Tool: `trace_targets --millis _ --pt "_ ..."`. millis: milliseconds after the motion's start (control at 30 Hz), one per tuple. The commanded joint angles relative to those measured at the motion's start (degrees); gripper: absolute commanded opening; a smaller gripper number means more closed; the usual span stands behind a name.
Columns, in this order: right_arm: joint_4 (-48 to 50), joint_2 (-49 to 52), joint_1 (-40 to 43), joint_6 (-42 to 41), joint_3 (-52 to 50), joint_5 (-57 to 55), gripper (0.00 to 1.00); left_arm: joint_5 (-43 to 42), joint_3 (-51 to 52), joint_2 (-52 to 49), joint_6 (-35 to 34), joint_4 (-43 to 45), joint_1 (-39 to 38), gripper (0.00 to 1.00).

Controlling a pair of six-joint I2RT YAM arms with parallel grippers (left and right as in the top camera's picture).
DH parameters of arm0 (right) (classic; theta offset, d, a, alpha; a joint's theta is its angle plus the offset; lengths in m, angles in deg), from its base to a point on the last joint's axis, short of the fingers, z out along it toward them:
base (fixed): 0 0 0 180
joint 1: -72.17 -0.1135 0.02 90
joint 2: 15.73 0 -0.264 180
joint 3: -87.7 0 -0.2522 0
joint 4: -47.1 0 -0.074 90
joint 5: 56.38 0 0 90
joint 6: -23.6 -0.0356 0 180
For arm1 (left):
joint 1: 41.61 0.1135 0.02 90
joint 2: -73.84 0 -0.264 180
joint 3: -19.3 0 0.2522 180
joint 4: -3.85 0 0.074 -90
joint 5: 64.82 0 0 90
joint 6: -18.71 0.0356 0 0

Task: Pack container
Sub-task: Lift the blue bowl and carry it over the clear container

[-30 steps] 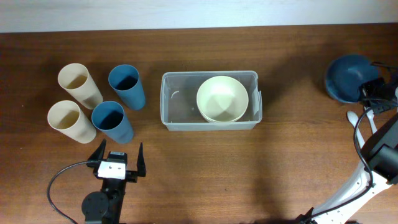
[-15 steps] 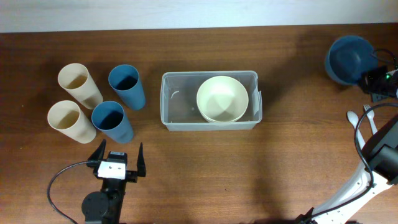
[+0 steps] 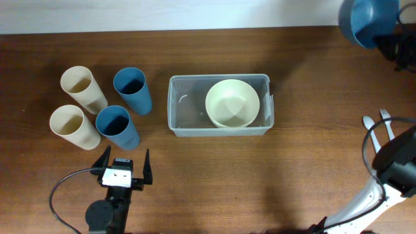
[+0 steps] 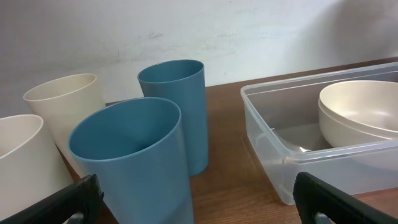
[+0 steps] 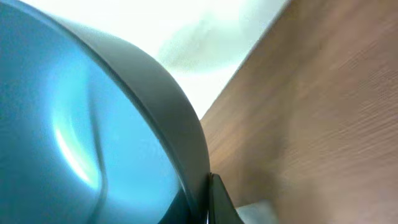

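Note:
The clear container (image 3: 185, 117) stands mid-table with a cream bowl (image 3: 232, 103) in its right half; the left wrist view shows both, container (image 4: 273, 155) and cream bowl (image 4: 360, 115). At the far right corner my right gripper (image 3: 385, 36) is shut on the rim of a blue bowl (image 3: 367, 18), held tilted above the table. The right wrist view shows that rim pinched between the fingers of the right gripper (image 5: 206, 200), with the blue bowl (image 5: 74, 137) filling the left of the frame. My left gripper (image 3: 123, 166) is open near the front edge, just in front of the cups, holding nothing.
Two cream cups (image 3: 83, 88) (image 3: 73, 125) and two blue cups (image 3: 132, 90) (image 3: 117, 127) stand left of the container. The nearest blue cup (image 4: 134, 162) is close ahead of the left fingers (image 4: 68, 202). A white spoon (image 3: 368, 123) and fork (image 3: 385, 118) lie at the right edge.
The right gripper has carried the blue bowl up off the table and toward the far right corner. The left arm, the cups and the container have not moved.

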Motion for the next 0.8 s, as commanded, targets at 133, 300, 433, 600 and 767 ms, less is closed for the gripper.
trace_targets --millis 133,300,433,600,767 --pt "-15.91 -9.60 -9.44 9.27 4.15 -7.72 0.04 0.20 0.17 0.22 0.92 -0.39 -0.17 1.00" --pt "-27.63 -12.31 -16.65 12.76 4.13 -16.65 0.04 0.20 0.17 0.22 0.92 -0.39 -0.17 1.00" --pt "-34.91 -12.24 -22.91 12.76 4.11 -21.66 0.04 0.20 0.17 0.22 0.92 -0.39 -0.17 1.00" --pt "-39.76 -12.13 -30.82 12.81 3.96 -28.83 0.04 0.20 0.17 0.22 0.92 -0.39 -0.17 1.00" --pt "-39.56 -11.19 -36.17 12.74 3.58 -30.38 0.04 0.20 0.17 0.22 0.92 -0.39 -0.17 1.00"
